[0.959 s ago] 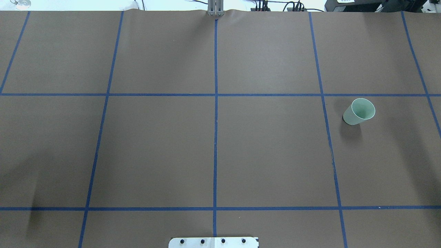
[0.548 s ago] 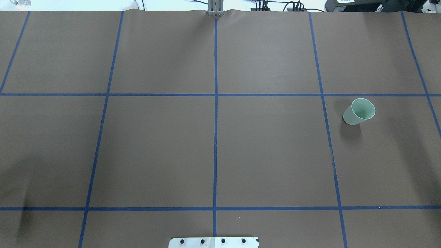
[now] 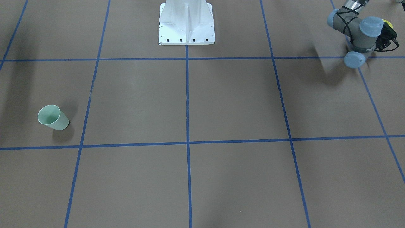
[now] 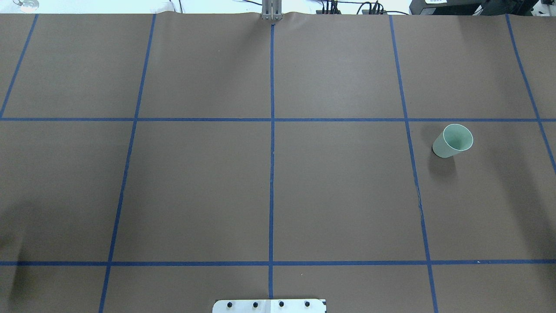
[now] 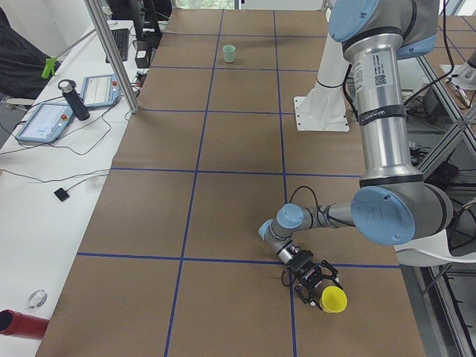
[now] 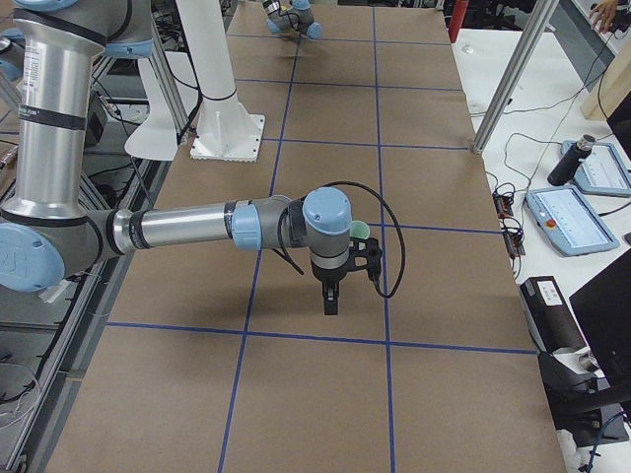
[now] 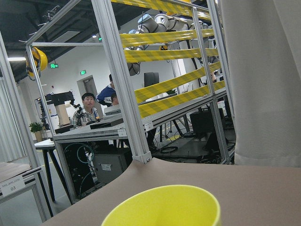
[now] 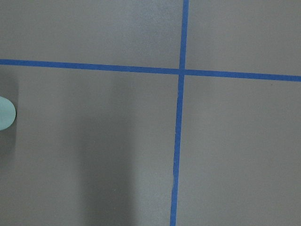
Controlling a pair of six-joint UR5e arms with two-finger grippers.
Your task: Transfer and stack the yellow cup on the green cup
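At the robot's left end of the table (image 4: 195,187), the left arm (image 5: 387,149) bends down low. The yellow cup (image 5: 334,300) sits mouth up between the left jaws. They stand released, but I cannot tell whether the cup rests on the table. From the front-facing camera the arm's grey wrist joints cover the cup, and only a yellow sliver (image 3: 386,22) shows. The left wrist camera catches just its rim (image 7: 162,207).

In the middle, the white mounting base (image 3: 186,25) stands at the robot's edge on the centre line of the blue tape lines (image 4: 272,174).

To the right, the green cup (image 4: 451,141) stands upright on the table just right of a tape line, well apart from the yellow cup. The right arm (image 6: 187,229) reaches out level. In the exterior right view its wrist stands in front of the green cup and hides most of it. The right jaws point straight down above the table near that cup, and they are released.

On the side bench lie two tablets (image 5: 46,121) and a black bottle (image 5: 72,100).

A white label (image 5: 375,74) on the left arm is too small to read. A card (image 7: 11,184) seen by the left wrist camera reads "03".
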